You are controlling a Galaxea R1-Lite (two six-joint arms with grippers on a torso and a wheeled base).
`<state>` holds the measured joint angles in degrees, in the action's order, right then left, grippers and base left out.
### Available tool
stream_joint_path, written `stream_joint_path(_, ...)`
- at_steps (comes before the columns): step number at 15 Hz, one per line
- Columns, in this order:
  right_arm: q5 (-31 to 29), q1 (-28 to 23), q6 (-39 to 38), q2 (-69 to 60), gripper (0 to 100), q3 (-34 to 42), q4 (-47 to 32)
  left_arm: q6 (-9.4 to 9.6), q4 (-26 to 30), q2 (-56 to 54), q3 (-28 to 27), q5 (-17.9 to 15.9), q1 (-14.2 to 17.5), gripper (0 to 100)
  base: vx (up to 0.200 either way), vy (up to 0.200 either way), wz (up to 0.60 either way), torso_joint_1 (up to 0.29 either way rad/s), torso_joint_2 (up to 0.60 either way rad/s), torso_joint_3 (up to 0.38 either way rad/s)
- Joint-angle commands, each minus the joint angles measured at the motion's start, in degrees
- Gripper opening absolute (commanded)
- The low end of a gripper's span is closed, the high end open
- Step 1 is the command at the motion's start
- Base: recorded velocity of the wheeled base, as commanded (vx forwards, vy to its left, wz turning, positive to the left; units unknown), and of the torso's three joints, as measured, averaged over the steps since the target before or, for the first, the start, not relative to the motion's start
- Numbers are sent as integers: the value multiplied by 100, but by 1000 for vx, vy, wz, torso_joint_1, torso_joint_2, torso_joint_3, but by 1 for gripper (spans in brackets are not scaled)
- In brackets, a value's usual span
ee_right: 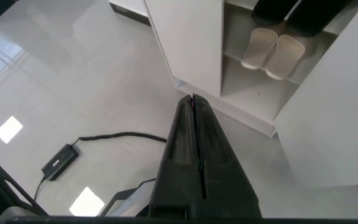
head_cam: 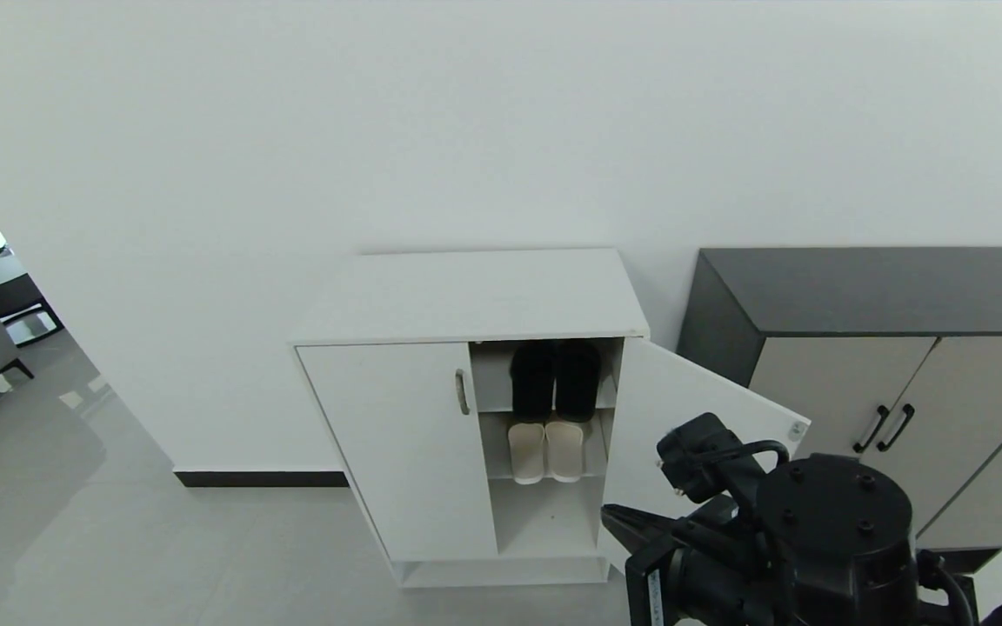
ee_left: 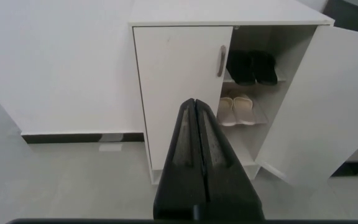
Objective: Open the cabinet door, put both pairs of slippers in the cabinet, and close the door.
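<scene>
Cabinet with right door open; black slippers on upper shelf, cream slippers on middle shelf; left claw and right claw closed, empty.

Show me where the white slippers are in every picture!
Head view: white slippers on the cabinet's lower shelf.
Left wrist view: same shelf, beside the closed door.
Right wrist view: same shelf, beside the open door.
Shared landmark: black slippers, one shelf higher.
</scene>
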<state>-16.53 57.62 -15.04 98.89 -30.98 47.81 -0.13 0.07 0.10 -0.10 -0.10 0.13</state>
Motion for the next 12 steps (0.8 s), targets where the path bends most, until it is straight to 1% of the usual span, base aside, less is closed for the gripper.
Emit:
stream_joint_path(1, 9, 3, 10, 16, 0, 57, 9, -4, -7, -1, 1, 1, -5, 0, 0, 0, 0, 183, -364, -193)
stream_joint_path(4, 9, 12, 89, 34, 0, 109, 26, 5, 1, -1, 1, 1, 4, 0, 0, 0, 0, 167, -362, -183)
stream_joint_path(6, 9, 21, 89, 51, 0, 118, 26, 5, 1, -1, 1, 1, 4, 0, 0, 0, 0, 25, -43, -23)
stream_joint_path(9, 9, 21, 98, 60, 0, 127, 26, 5, 1, -1, 1, 1, -5, 0, -200, 0, 0, 19, -10, -2)
stream_joint_path(12, -8, 12, 371, 51, 0, 250, 44, 5, -7, -1, 1, 1, -5, 0, 0, 0, 0, 0, 0, 0)
